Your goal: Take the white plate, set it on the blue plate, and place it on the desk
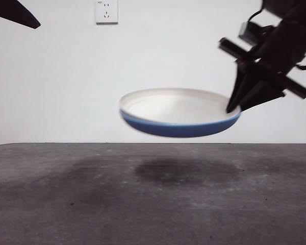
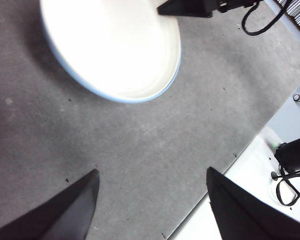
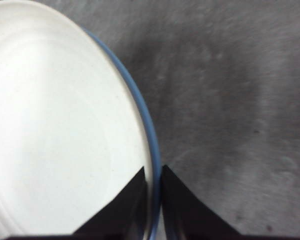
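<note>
The white plate (image 1: 176,105) lies nested inside the blue plate (image 1: 178,128). Both hang in the air, well above the desk (image 1: 153,199). My right gripper (image 1: 234,109) is shut on the rims of the two stacked plates at their right side; in the right wrist view its jaws pinch the white plate (image 3: 55,130) and the blue plate's rim (image 3: 152,140). My left gripper (image 2: 152,200) is open and empty, high above the desk (image 2: 140,150), apart from the stacked plates (image 2: 115,45). It shows only as a black tip (image 1: 13,13) at the top left of the front view.
A wall socket (image 1: 106,11) sits on the white wall behind. The plates' shadow (image 1: 186,171) falls on the desk below them. The desk's edge, cables and a stand (image 2: 290,165) show in the left wrist view.
</note>
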